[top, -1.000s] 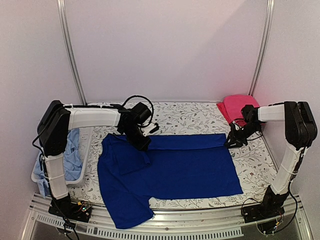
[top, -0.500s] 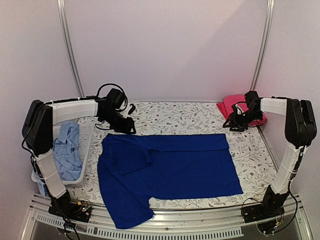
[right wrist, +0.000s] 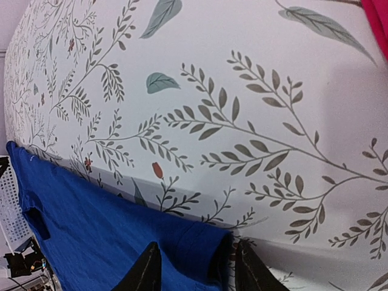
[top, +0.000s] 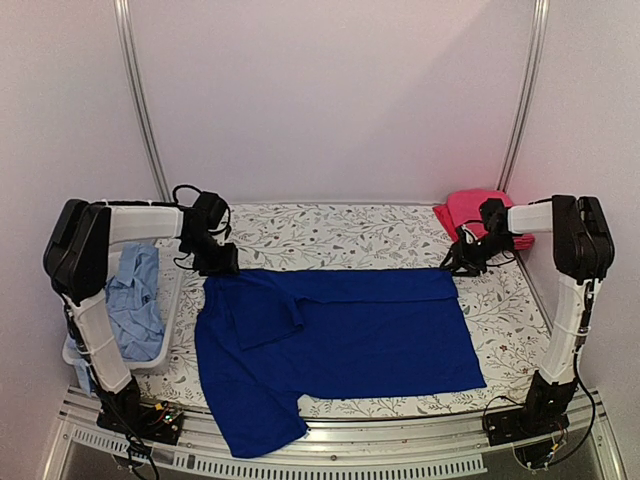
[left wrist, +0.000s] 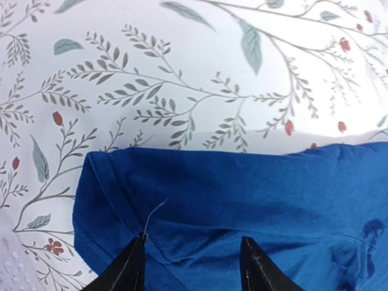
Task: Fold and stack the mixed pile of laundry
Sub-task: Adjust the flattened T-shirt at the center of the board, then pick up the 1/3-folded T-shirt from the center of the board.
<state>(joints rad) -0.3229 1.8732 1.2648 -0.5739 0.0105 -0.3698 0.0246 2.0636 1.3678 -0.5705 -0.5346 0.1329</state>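
Note:
A royal-blue shirt point(top: 340, 335) lies spread flat on the floral table cover, one sleeve folded in over its left part. My left gripper point(top: 216, 262) hovers open at the shirt's far left corner. In the left wrist view the gripper point(left wrist: 193, 259) has its fingertips point(left wrist: 134, 260) apart above the blue seam point(left wrist: 242, 194). My right gripper point(top: 456, 262) is open at the far right corner. In the right wrist view the hemmed corner point(right wrist: 206, 242) sits between that gripper's point(right wrist: 195, 262) tips. A red-pink garment point(top: 475, 210) lies at the back right. A light-blue shirt point(top: 135, 300) fills the basket.
A white perforated basket point(top: 172, 290) stands at the left table edge beside the left arm. The floral table cover point(top: 350, 235) shows bare behind the shirt. Metal frame posts point(top: 140, 100) rise at both back corners. The shirt's near left part hangs over the front edge.
Both grippers let go of the blue shirt, rose toward the back, then came down at its far corners. The left moved left, the right slightly back. Both sets of jaws opened.

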